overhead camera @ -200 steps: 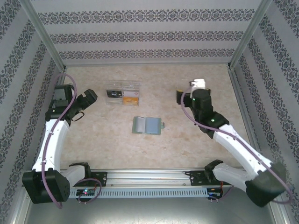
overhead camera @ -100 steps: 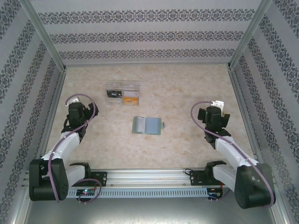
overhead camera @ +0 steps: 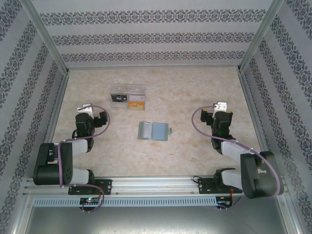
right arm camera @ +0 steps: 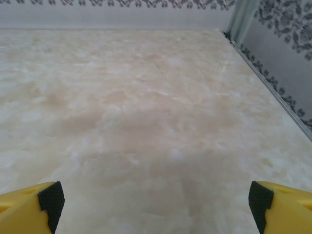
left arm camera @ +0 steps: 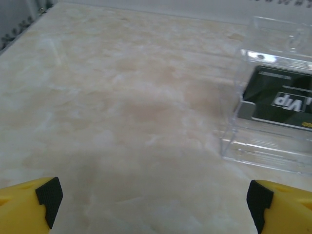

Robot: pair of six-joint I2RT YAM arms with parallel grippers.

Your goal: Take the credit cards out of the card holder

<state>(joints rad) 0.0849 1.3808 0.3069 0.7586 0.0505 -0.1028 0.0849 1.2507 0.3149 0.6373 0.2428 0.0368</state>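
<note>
A beige, marbled tabletop (overhead camera: 195,87) sits inside walls (overhead camera: 156,39) papered with dark floral bands. The left gripper (left arm camera: 155,200) and right gripper (right arm camera: 155,200) both hang low over bare stone, jaws spread wide and holding nothing. The card holder (overhead camera: 154,130) lies open between them, well apart from each. Ahead and right of the left gripper, a clear tray (left arm camera: 234,122) holds a black credit card (left arm camera: 278,100) and an orange one (overhead camera: 137,104).

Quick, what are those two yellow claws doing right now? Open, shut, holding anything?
Left gripper: open, holding nothing.
Right gripper: open, holding nothing.
</note>
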